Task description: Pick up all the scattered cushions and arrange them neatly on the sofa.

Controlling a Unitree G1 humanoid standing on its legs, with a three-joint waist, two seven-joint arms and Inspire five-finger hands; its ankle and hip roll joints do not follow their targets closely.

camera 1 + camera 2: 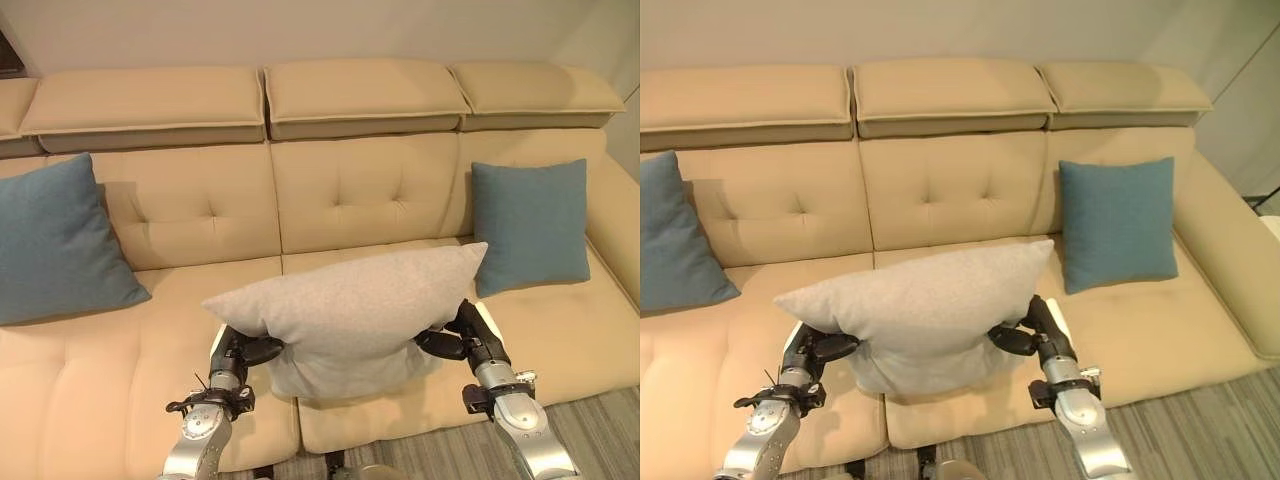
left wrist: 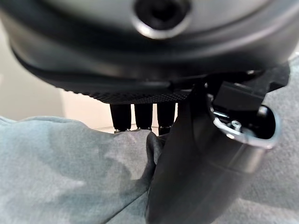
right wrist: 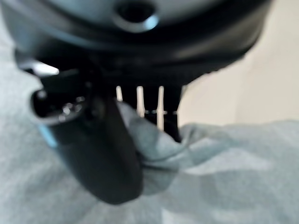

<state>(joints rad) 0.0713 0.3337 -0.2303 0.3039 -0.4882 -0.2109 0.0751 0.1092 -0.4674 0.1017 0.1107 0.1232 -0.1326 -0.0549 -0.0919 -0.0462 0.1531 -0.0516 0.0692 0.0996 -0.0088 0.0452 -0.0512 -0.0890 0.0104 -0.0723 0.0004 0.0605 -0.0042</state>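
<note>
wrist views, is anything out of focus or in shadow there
Left wrist view: the robot hand bulks soft and dark up close, the grey cushion past it is clearer. Right wrist view: robot hand and cushion both soft, with shadow in the pinched fold.

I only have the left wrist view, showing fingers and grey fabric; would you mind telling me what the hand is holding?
Observer: The left hand pinches one end of a grey cushion, above the sofa seat.
Operator: Thanks. Is the other hand helping?
Observer: Yes, the right hand pinches the opposite end, thumb against fingers.
Operator: Are other cushions placed?
Observer: Two blue cushions lean against the backrest, one at the left, one at the right.
</note>
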